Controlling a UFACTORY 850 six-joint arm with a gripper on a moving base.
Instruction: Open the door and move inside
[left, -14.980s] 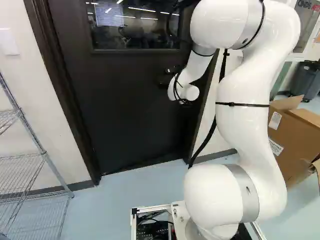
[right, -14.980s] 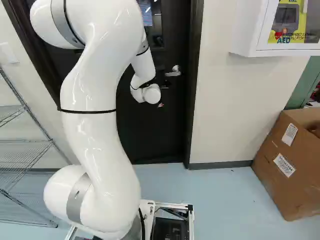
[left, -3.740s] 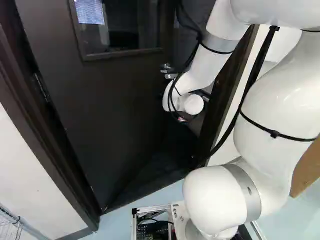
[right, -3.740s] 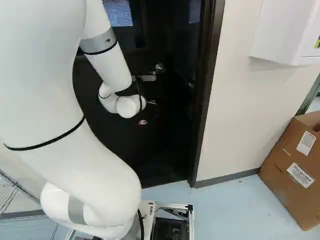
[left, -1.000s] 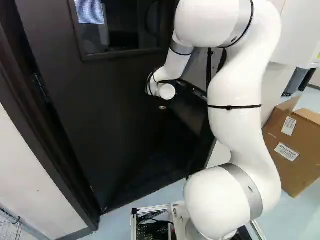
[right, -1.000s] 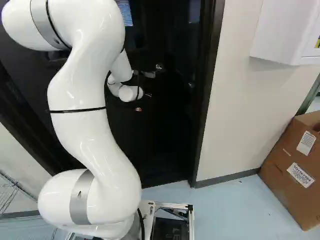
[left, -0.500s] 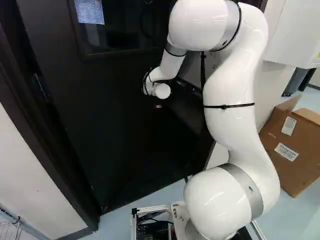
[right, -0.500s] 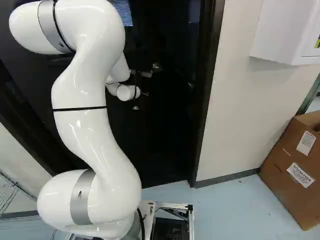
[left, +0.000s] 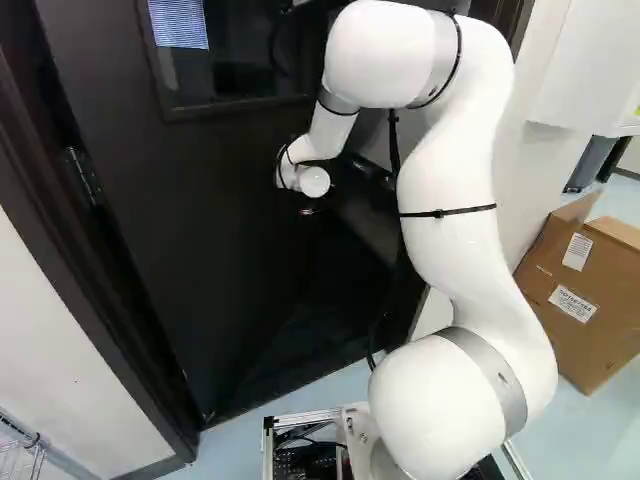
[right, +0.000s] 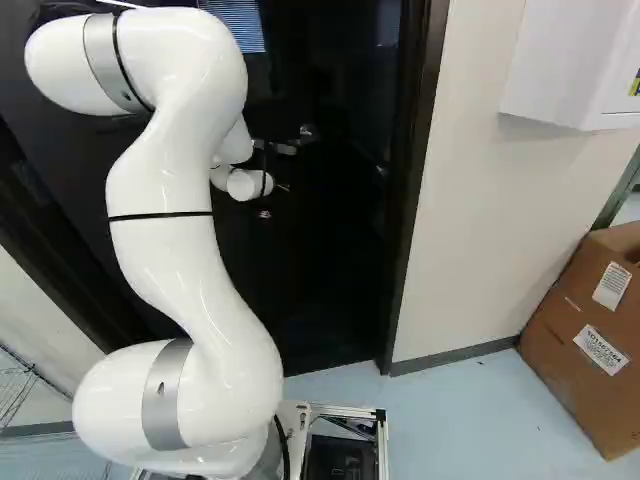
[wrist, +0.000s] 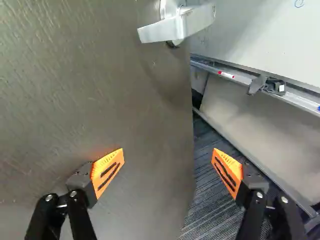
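Left base view: the door (left: 220, 230) stands partly open, swung away from the base on its hinge (left: 85, 175). The arm (left: 445, 180) reaches forward to the free-edge side, a placement that probably gives the most leverage for pushing the door inward. The base is on the pale floor (left: 240, 440), short of the opening. Right base view: the wrist end of the arm is below and beside the lever handle (right: 285, 148), not on it; the latch is presumably already cleared, so the handle need not be turned. The door frame (right: 420, 150) bounds the opening. On the room side are a wall cabinet (right: 565, 65), a cardboard box (right: 590, 330) near the wall, and part of a wire rack (right: 15, 390). Wrist view: the fingers (wrist: 108, 172) are set wide apart and grip nothing. One lies over the door face, the other over the gap past the free edge; contact cannot be confirmed. This stance suits pushing rather than pulling. Beyond the edge are dark striped carpet (wrist: 200, 215) and a pale board with a ledge (wrist: 295, 100) carrying a marker (wrist: 226, 75). Next, widen the opening before driving through; the door could swing back against the arm.
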